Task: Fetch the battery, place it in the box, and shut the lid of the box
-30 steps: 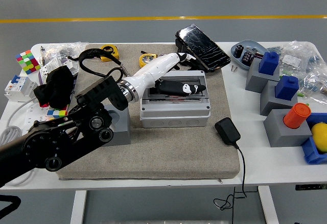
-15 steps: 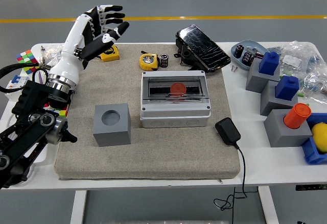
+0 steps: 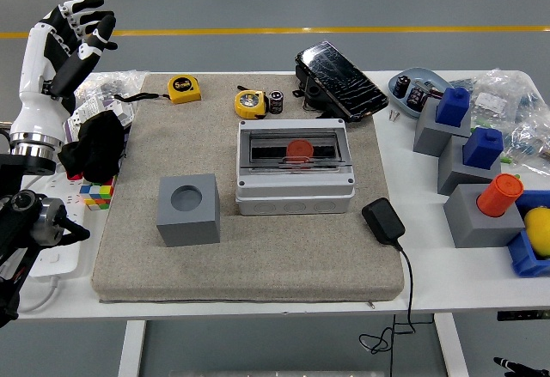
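The grey box point(image 3: 295, 175) sits mid-mat with its clear lid down; a red round piece point(image 3: 298, 149) shows through the lid. A small black battery point(image 3: 276, 101) stands on the mat's far edge beside a yellow tape measure point(image 3: 250, 102). More dark batteries lie in a blue dish point(image 3: 411, 91) at the back right. My left hand point(image 3: 74, 32) is raised far left, well away from the box, fingers half curled and holding nothing. My right hand is out of view but for its fingertips.
On the mat's left stands a grey cube with a round hole point(image 3: 187, 209). A black charger point(image 3: 382, 220) and its cord lie right of the box, a black tablet point(image 3: 339, 81) behind it. Grey and blue blocks point(image 3: 468, 158) crowd the right; a black cloth point(image 3: 96, 145) and clutter the left.
My left arm has pulled back from over the box to the far left and lifted. The box, covered by my hand earlier, shows with its lid down.
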